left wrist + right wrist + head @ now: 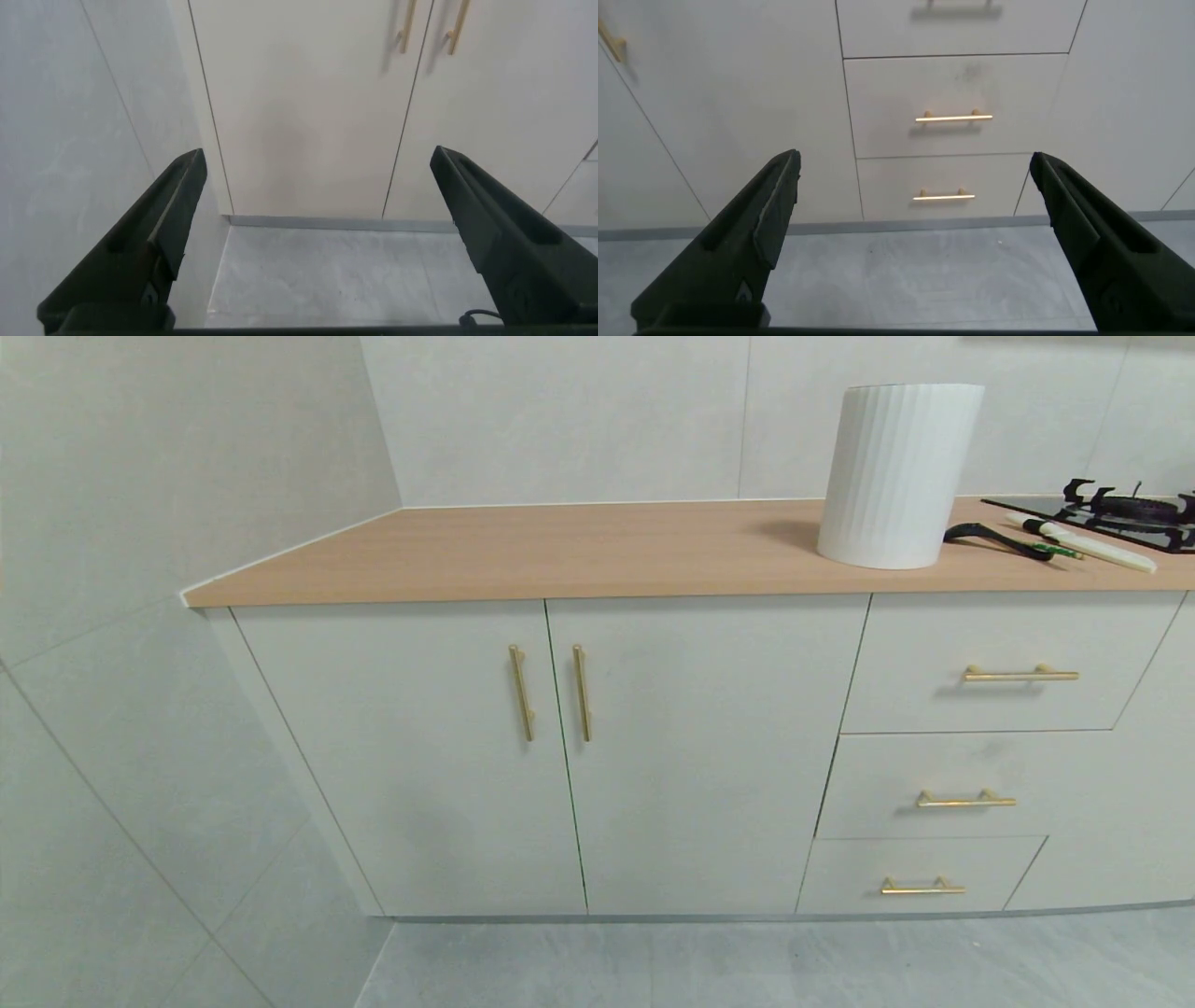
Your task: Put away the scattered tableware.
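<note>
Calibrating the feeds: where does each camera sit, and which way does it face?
Head view: on the head, looking forward and down at counter, cabinet doors and drawers.
Left wrist view: low, facing the doors past the open left gripper.
Right wrist view: low, facing the drawers past the open right gripper.
Shared: head and left wrist views both show the doors' gold handles.

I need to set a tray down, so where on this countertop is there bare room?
The countertop is bare from the left wall corner to the white ribbed container. Right of it is crowded: utensils lie beside the stove burner.
</note>
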Controlling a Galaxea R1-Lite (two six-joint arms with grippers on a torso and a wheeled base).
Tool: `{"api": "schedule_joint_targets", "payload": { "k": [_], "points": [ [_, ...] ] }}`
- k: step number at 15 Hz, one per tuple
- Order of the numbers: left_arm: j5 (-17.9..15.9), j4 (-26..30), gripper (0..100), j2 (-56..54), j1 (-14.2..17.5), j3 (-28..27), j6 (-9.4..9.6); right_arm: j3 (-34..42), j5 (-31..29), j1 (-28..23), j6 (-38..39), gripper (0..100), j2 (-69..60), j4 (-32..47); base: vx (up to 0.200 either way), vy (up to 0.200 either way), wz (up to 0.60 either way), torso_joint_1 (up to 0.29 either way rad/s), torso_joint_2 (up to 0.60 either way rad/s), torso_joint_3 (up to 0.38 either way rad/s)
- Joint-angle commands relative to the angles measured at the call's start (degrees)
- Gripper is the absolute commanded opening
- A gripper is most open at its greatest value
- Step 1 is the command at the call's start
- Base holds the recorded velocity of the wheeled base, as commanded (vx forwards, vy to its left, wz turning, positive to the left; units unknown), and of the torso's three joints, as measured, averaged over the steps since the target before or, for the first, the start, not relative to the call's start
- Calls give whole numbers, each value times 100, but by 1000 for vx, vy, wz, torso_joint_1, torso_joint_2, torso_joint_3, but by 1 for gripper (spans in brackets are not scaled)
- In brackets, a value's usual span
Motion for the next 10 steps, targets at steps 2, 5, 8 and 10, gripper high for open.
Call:
{"api": "schedule_joint_targets", "payload": {
  "k": [2, 5, 8, 10],
  "points": [
    [4, -4, 100, 9, 0, 0, -9, 1, 9, 2, 1, 100, 11, 1, 0, 0, 0, 0, 0, 0],
    [4, -4, 100, 9, 0, 0, -9, 1, 9, -7, 1, 100, 11, 1, 0, -200, 0, 4, 5, 4],
    [4, -4, 100, 9, 0, 0, -9, 1, 9, 2, 10, 100, 11, 1, 0, -200, 0, 4, 2, 4],
    [4, -4, 100, 9, 0, 0, -9, -8, 9, 2, 10, 100, 11, 1, 0, -200, 0, 2, 2, -2]
  ]
}}
